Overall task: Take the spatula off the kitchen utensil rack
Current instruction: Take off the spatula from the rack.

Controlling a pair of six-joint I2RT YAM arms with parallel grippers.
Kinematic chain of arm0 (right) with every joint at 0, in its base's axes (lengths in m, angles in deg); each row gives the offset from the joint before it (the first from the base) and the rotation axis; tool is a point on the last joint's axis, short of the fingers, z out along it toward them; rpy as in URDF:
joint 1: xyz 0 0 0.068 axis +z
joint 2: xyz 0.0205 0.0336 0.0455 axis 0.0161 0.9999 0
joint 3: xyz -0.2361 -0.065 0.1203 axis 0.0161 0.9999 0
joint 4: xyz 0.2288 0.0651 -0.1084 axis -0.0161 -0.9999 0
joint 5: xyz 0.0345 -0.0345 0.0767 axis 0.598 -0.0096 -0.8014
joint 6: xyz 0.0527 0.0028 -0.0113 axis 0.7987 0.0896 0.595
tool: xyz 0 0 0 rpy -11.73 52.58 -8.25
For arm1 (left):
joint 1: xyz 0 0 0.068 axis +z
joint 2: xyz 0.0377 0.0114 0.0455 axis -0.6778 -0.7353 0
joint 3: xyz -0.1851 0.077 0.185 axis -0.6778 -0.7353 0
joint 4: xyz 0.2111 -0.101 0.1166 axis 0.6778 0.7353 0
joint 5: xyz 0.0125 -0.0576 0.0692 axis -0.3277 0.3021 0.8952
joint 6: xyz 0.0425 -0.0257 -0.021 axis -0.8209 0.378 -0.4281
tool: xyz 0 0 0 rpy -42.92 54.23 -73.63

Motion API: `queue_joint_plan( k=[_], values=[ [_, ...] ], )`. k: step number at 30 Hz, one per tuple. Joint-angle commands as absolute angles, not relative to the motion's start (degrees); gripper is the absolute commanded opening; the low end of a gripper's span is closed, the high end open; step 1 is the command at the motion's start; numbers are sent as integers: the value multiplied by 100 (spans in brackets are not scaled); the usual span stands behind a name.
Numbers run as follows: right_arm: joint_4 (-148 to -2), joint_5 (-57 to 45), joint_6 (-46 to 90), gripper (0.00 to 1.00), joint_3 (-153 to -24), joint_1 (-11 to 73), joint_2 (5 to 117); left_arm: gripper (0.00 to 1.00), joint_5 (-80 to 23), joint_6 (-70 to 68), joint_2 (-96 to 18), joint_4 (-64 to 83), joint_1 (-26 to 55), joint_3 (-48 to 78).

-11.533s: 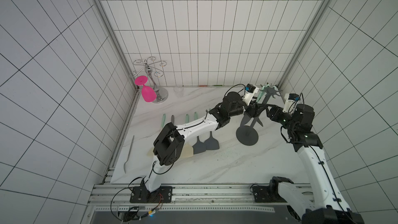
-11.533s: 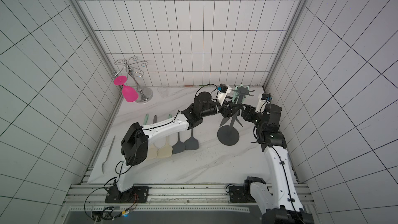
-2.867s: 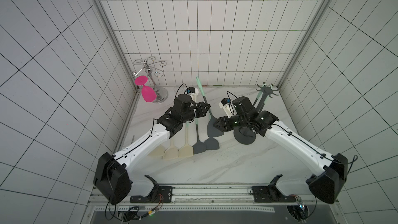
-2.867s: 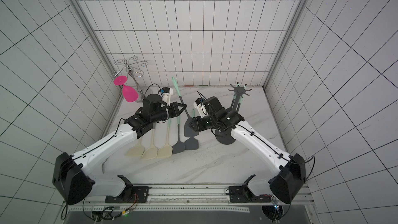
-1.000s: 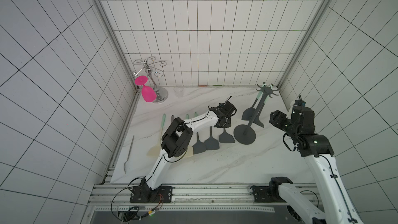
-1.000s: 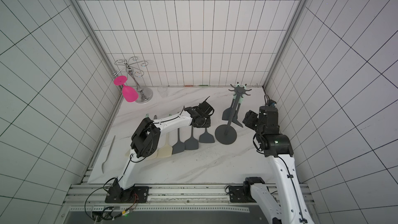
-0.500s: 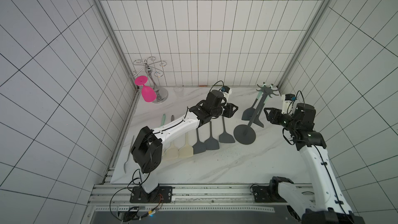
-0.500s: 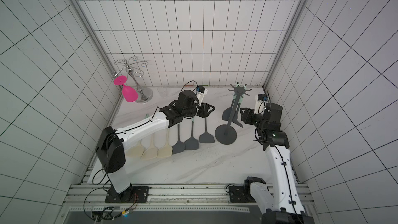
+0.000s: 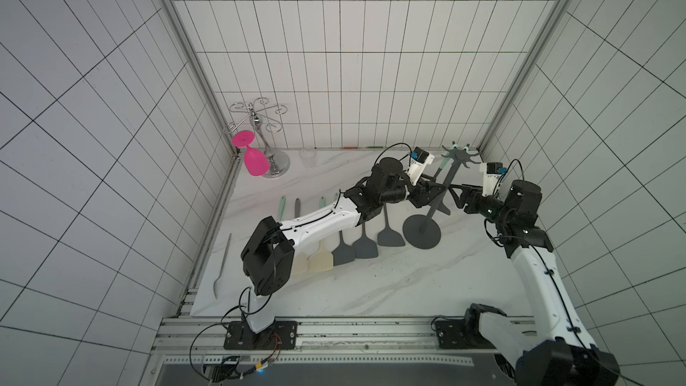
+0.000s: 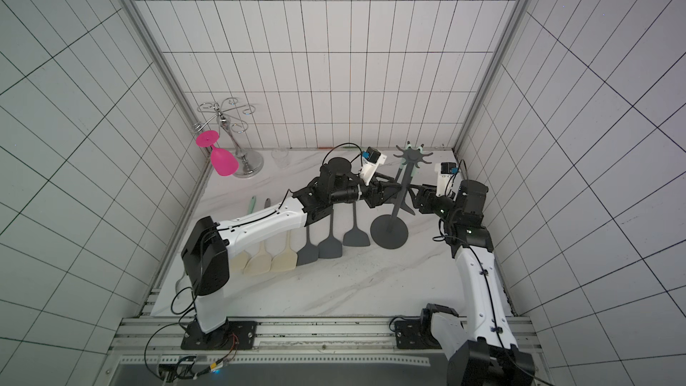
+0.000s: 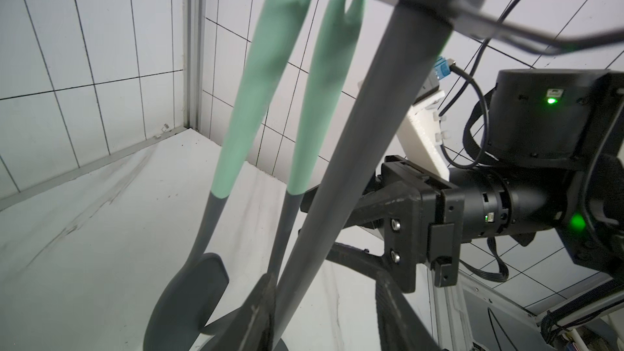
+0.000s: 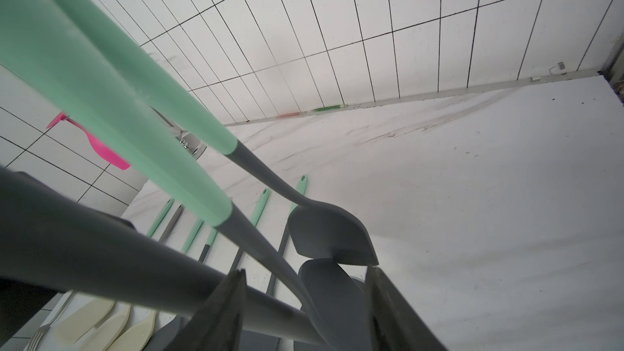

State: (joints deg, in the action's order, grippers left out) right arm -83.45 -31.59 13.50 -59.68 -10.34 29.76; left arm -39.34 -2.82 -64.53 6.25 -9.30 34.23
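Both arms at the rack (image 9: 422, 233), spatulas not yet off.
Two spatulas (image 11: 266, 96) hang from the rack's top hooks, green handles up. The left gripper (image 11: 324, 285) has its jaws apart, straddling the rack pole. On the rack's opposite side the right gripper (image 12: 305, 275) has its jaws apart around one spatula's grey neck.

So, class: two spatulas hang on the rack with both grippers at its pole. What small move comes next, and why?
Probably close the right gripper on the grey neck of the nearer spatula: its open jaws straddle it, while the left gripper sits at the rack pole.
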Motion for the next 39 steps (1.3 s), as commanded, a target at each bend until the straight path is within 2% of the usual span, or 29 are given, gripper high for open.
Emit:
queue_joint_plan(
  k=[1, 8, 14, 16, 21, 28, 34, 39],
  values=[
    [-7945, -3314, 1334, 59, -5761, -1078, 3027, 47, -4038, -331, -6637, 248, -962, 3690],
    [-7456, -3478, 1411, 62, -5576, -1077, 3129, 46, -4012, -210, -7100, 327, -1015, 4337],
    [-7055, -3813, 1480, 62, -5460, -1077, 3265, 38, -4222, -162, -7411, 311, -1024, 4647],
    [-6866, -4010, 1516, 57, -5409, -1078, 3307, 34, -4400, -181, -7445, 243, -1024, 4635],
    [-6632, -4236, 1535, 33, -5308, -1064, 3347, 21, -4623, -253, -7467, 146, -1015, 4549],
    [-6557, -4173, 1545, 14, -5255, -1050, 3330, 1, -4698, -232, -7501, 91, -982, 4553],
    [-6621, -3234, 1519, 0, -5133, -1043, 3027, 0, -4728, -286, -7520, 91, -980, 4553],
    [-6907, -2395, 1519, 0, -5322, -1048, 2933, 0, -4658, -568, -7595, 70, -980, 4621]
  ],
)
